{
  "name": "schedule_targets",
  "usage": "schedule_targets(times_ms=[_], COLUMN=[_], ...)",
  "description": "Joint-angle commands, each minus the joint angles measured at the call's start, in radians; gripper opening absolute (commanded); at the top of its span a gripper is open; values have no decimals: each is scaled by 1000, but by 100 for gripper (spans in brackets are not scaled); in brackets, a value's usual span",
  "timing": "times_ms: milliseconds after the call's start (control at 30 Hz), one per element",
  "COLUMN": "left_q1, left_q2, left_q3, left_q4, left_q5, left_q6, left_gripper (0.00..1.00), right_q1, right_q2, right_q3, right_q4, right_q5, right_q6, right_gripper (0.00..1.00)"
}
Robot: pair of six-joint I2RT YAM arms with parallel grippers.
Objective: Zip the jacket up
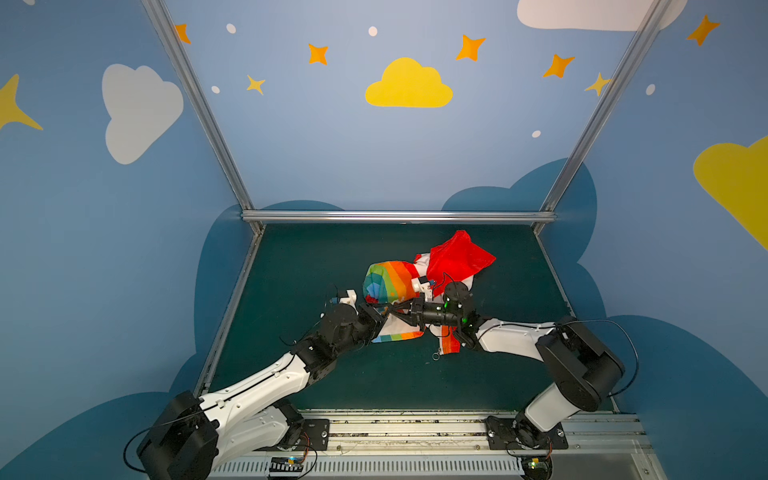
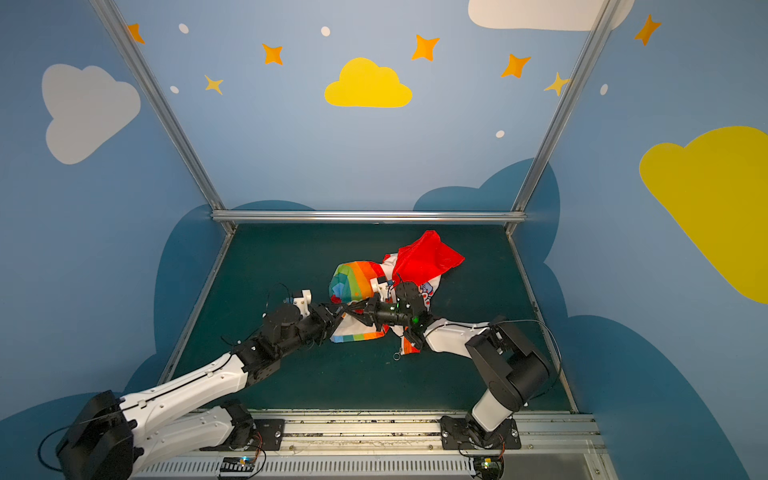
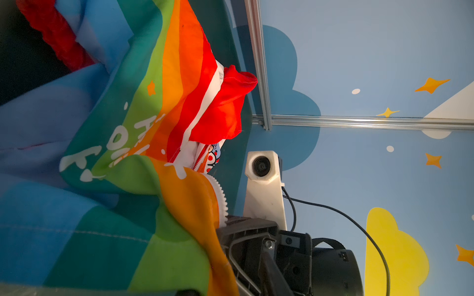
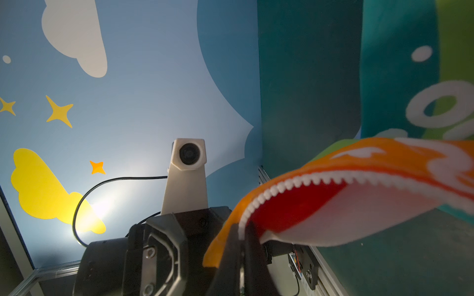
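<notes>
Two grippers meet on the crumpled jacket (image 1: 390, 282) just beyond the metal ring pull (image 1: 435, 356): right gripper (image 4: 242, 235) pinches the toothed zipper edge (image 4: 307, 180), left gripper (image 1: 376, 316) jaws cloth-hidden, state untellable; pull lies nearer the right arm

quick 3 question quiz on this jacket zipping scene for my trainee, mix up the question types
1. Fill the gap: the metal ring pull lies loose on the green ___.
2. True or false: the jacket is zipped shut all the way.
3. The right pincer is clamped on: A the ring pull, B the toothed zipper edge, C nothing.

Key
1. mat
2. False: a single row of zipper teeth hangs free, with the lining showing.
3. B
</notes>
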Motion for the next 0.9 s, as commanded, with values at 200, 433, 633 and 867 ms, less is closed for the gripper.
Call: schedule_targets(times_ms=[200,433,633,867], left_q1=[1,1,1,1], left_q2=[-18,-34,-48,-31], left_q3=[27,20,-1,-12], left_q4=[-15,-55,-61,-36], left_q5=[8,6,-8,-5], left_q6=[35,47,44,34], left_gripper=[9,3,3,3], right_q1=[11,-14,-58,-56], right_q2=[16,-75,-279,-288], right_q3=[35,-8,64,197], right_q4=[-22,-68,-868,-1523], right_q5=[-39,17,219,582], right_q6=[-1,-25,-274,-489], right_gripper=[0,51,56,56])
